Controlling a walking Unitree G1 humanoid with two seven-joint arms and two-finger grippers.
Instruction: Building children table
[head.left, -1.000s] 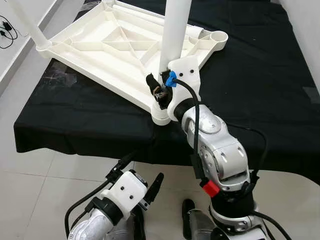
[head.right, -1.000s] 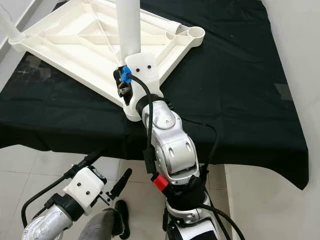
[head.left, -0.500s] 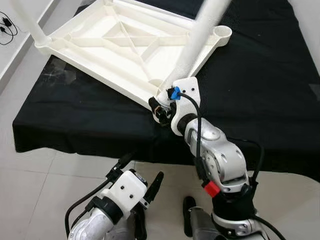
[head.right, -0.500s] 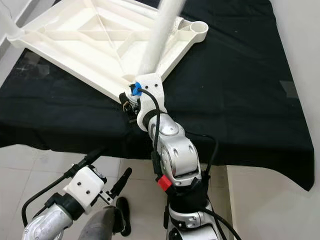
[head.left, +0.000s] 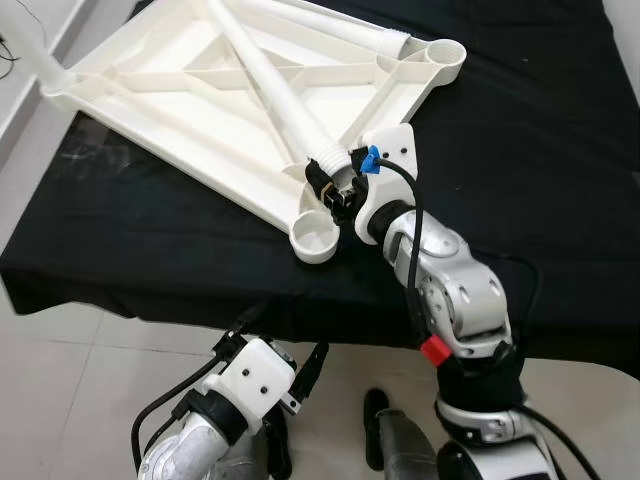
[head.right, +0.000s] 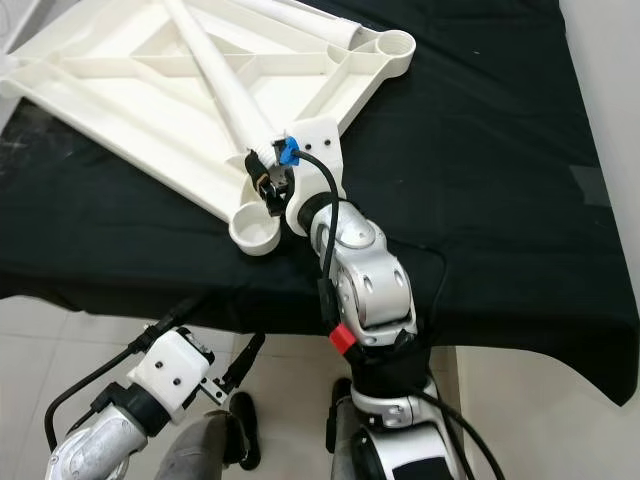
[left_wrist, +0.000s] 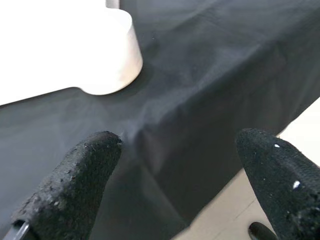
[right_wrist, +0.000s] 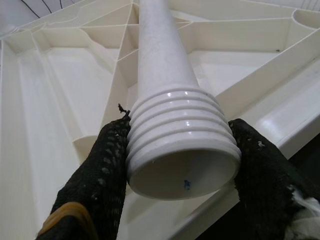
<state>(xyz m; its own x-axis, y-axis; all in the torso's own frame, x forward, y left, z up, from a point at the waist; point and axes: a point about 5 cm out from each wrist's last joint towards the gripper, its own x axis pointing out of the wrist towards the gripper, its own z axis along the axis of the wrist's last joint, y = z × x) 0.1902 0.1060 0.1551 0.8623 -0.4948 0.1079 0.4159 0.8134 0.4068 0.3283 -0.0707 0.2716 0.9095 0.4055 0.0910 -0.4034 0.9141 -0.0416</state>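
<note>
Black fingers of the right gripper (head.left: 335, 190) clamp the ribbed end of a white plastic table leg (head.left: 268, 95), which slants over the upturned white plastic tabletop (head.left: 150, 105) on a black cloth (head.left: 520, 150). Left gripper (head.left: 290, 375) hangs open below the cloth's edge.

The table top (head.left: 190, 95) and the leg (right_wrist: 172, 95) look like smooth white plastic with a soft sheen, the leg's end ribbed. Matt black cloth (head.left: 520, 150) covers the surface, and the right gripper's fingers (right_wrist: 95, 170) are rough, pebbled black rubber.
</note>
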